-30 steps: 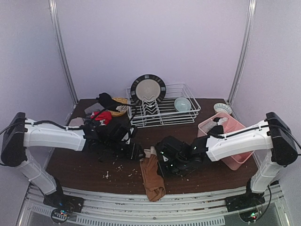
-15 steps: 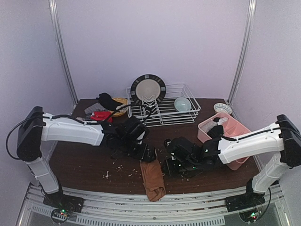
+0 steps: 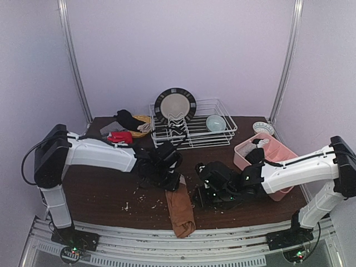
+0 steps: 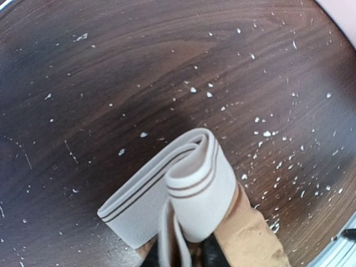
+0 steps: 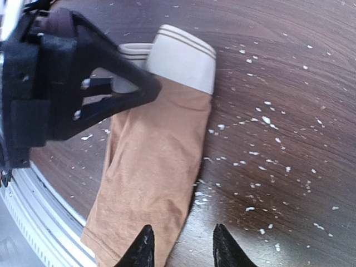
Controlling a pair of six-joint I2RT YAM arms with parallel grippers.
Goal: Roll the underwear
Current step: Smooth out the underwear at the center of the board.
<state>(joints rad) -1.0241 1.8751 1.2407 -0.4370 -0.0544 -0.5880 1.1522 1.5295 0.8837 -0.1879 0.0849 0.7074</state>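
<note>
though little of my left hand [image 4: 183,256] shows, its dark fingers [image 4: 214,257] are pinched together on the pale waistband [image 4: 189,178] of the underwear [image 5: 150,167], a smooth elastic band with thin dark stripes, looped over itself. the rest is soft tan cloth lying long and flat on the dark wood-grain counter [image 4: 111,67], flecked with white crumbs [image 4: 267,133]. just beside its right edge my right hand [image 5: 183,245] hovers, fingers apart, holding nothing.

Bare table [image 3: 94,189] lies open left of the brown underwear [image 3: 181,208]; dish rack [image 3: 192,133] and pink tray [image 3: 278,149] block behind and right.
</note>
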